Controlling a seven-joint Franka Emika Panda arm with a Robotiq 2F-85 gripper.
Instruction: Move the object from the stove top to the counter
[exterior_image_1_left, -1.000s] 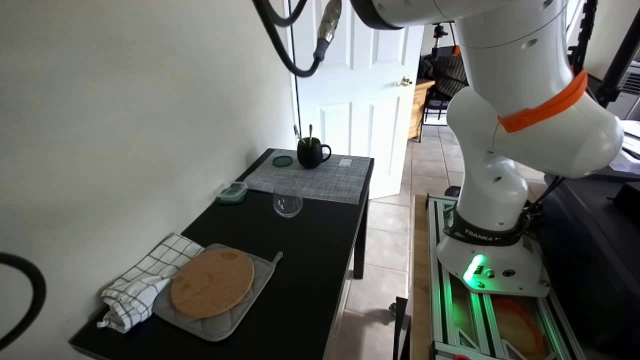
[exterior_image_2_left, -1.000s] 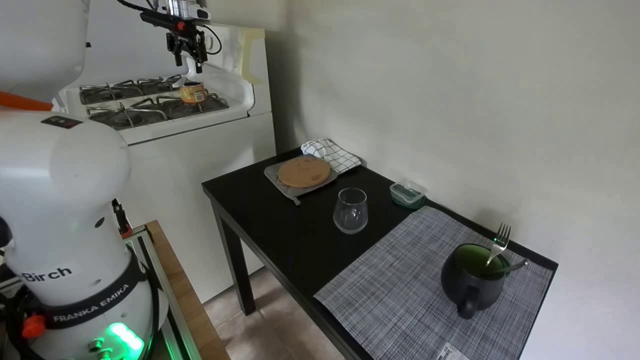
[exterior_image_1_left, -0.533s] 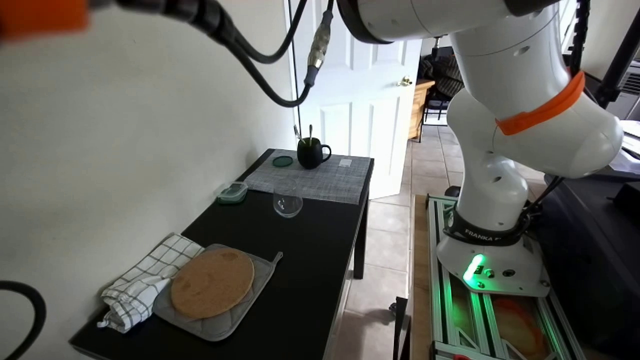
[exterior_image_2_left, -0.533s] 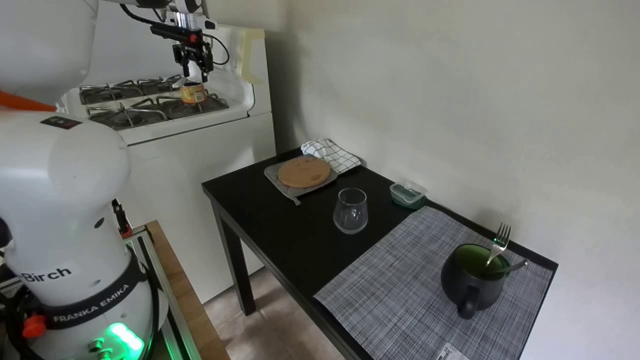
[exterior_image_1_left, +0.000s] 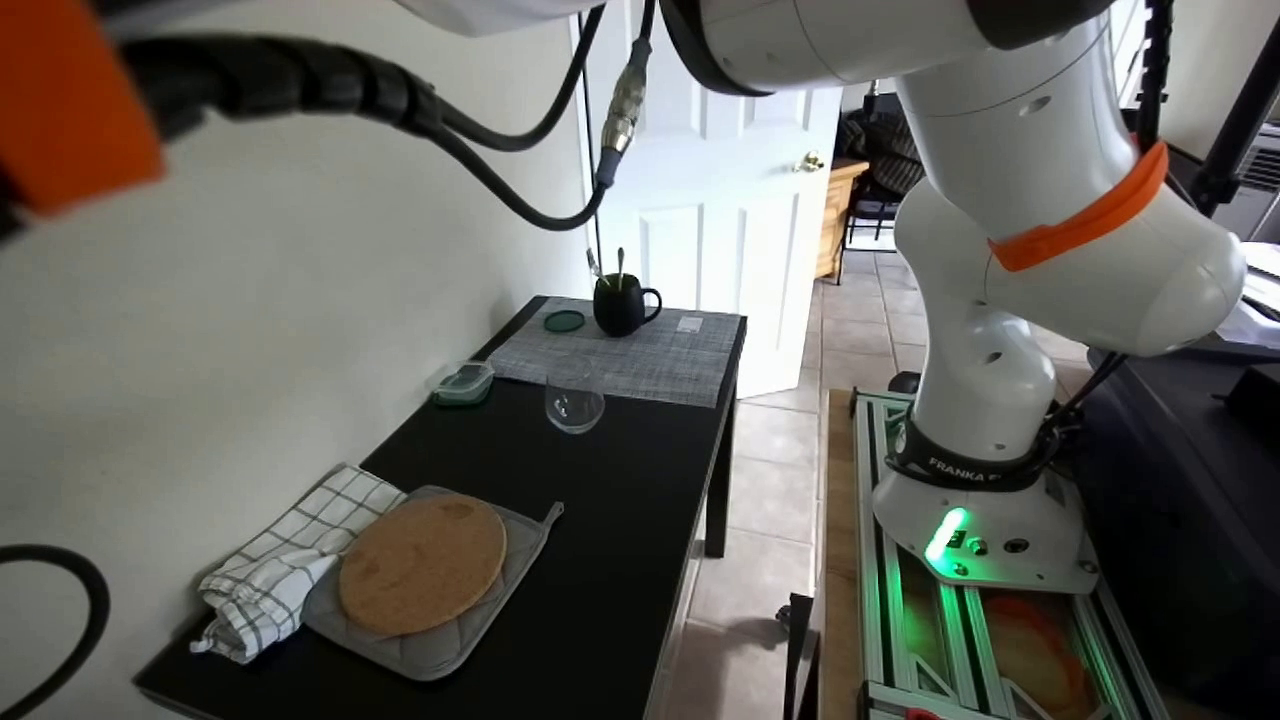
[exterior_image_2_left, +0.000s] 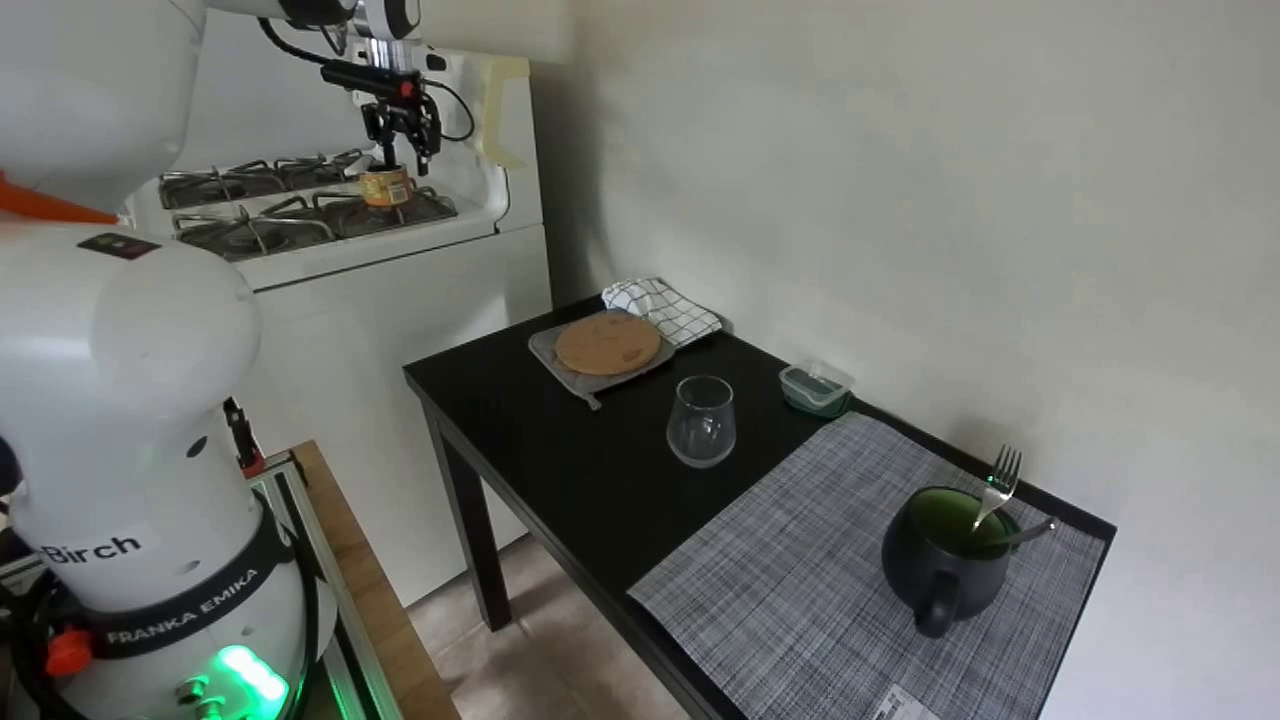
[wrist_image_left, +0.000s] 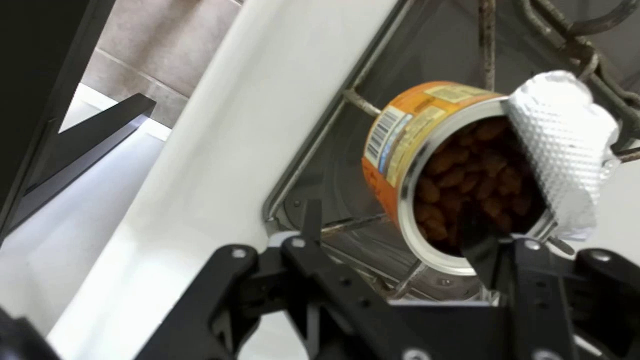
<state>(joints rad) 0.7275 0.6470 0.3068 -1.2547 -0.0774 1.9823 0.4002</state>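
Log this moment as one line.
can: on stove top, foil lid peeled back | gripper: open, one finger over or inside the can's mouth, unclear which | counter: can not yet there

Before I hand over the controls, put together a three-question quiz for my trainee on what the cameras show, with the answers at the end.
1. Multiple choice: where does the orange can stand?
A: on the gray placemat
B: on the stove top
C: on the round brown disc

2. True or false: the gripper has its jaws apart.

3. Count: how many utensils stick out of the dark mug?

Key:
1. B.
2. True; in the wrist view there is a wide gap between the fingers.
3. Two: a fork and another utensil, whose type is hard to tell.
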